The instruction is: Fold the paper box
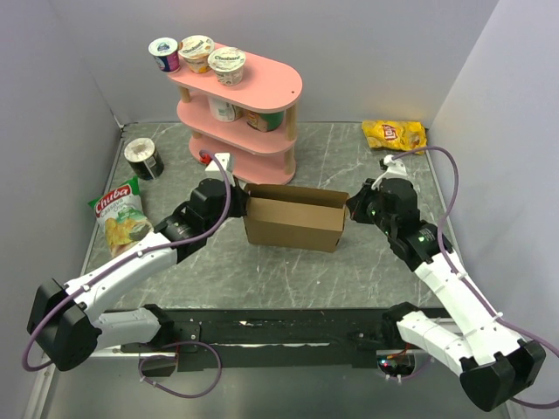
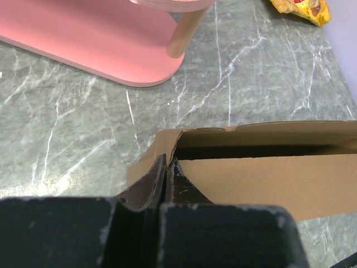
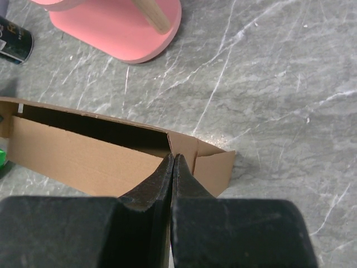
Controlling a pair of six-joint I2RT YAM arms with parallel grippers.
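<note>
The paper box (image 1: pixel 293 223) is brown cardboard, standing as an open-topped shallow box in the middle of the table. My left gripper (image 1: pixel 238 202) is at its left end. In the left wrist view the fingers (image 2: pixel 167 161) are pinched together on the box's (image 2: pixel 268 184) left end wall. My right gripper (image 1: pixel 351 209) is at the right end. In the right wrist view it (image 3: pixel 173 157) is pinched on the right end wall of the box (image 3: pixel 83 162), and a small flap (image 3: pixel 215 170) sticks out beside it.
A pink three-tier shelf (image 1: pixel 240 113) with yogurt cups stands just behind the box. A yellow chip bag (image 1: pixel 395 133) lies at the back right. A green chip bag (image 1: pixel 120 218) and a dark can (image 1: pixel 143 159) are on the left.
</note>
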